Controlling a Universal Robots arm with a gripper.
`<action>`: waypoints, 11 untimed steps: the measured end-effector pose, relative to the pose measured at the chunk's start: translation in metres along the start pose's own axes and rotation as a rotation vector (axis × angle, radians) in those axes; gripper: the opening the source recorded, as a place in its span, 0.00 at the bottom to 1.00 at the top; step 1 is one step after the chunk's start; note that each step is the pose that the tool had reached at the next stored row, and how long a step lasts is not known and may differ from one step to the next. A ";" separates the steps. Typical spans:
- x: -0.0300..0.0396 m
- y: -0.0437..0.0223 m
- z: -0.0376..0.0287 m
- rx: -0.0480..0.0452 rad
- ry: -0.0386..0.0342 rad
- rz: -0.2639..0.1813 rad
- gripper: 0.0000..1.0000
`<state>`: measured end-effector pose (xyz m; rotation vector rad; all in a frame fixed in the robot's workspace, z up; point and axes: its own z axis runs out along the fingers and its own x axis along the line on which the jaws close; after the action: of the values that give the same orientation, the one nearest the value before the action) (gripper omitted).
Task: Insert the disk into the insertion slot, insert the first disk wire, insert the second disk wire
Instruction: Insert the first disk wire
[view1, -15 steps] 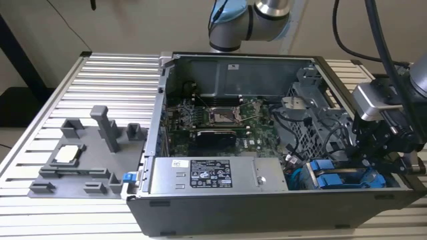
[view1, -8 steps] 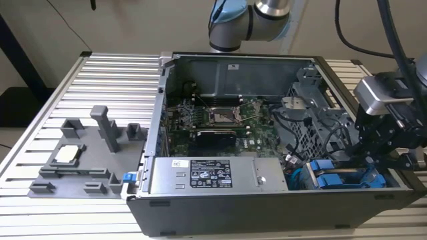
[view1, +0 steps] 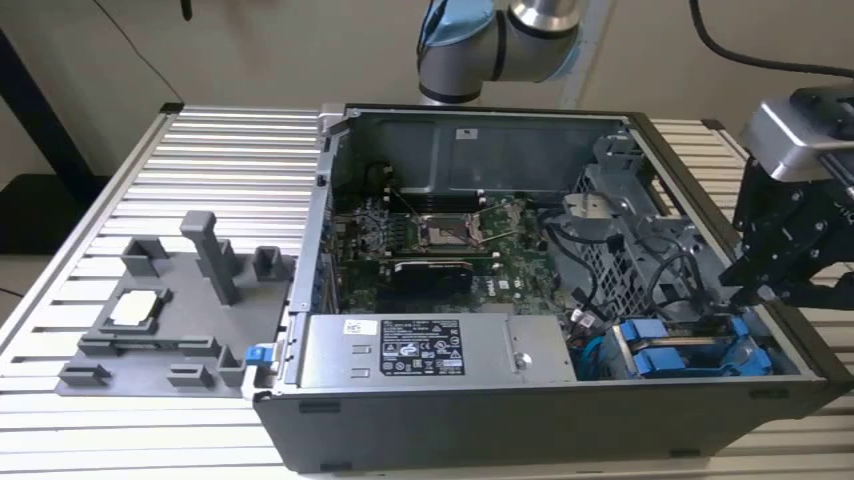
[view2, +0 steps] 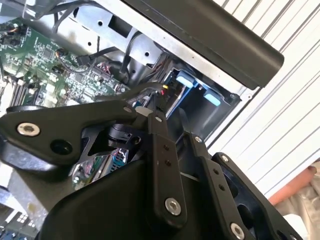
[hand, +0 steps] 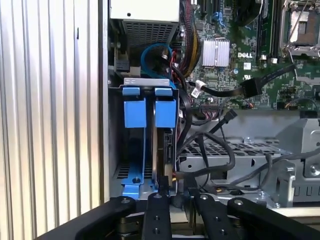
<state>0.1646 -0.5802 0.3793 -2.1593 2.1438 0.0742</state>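
Disk (hand: 165, 150) stands on edge inside the insertion slot (hand: 149, 81) of the grey cage. Its blue tab is level with the neighbouring blue-fronted unit (hand: 134, 112). Gripper (hand: 180, 196) is just beside the disk's edge farthest from that tab, at the cage's open side, with black cables (hand: 222, 150) trailing close by. Claw state: partly open. In the exterior view the cage sits in the computer case (view1: 534, 425), in the corner toward the view's right

Disk (hand: 164, 145) frame glossy plastic; insertion slot (hand: 148, 81) dull sheet metal; table (view1: 200, 150) ribbed metal.
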 end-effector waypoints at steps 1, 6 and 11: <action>-0.0005 -0.0002 -0.0045 0.0000 0.0000 0.000 0.27; -0.0019 -0.0006 -0.0178 0.0000 -0.0002 0.000 0.27; -0.0027 -0.0006 -0.0182 0.0000 0.0003 0.000 0.27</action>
<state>0.1646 -0.5794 0.3977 -2.1595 2.1438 0.0739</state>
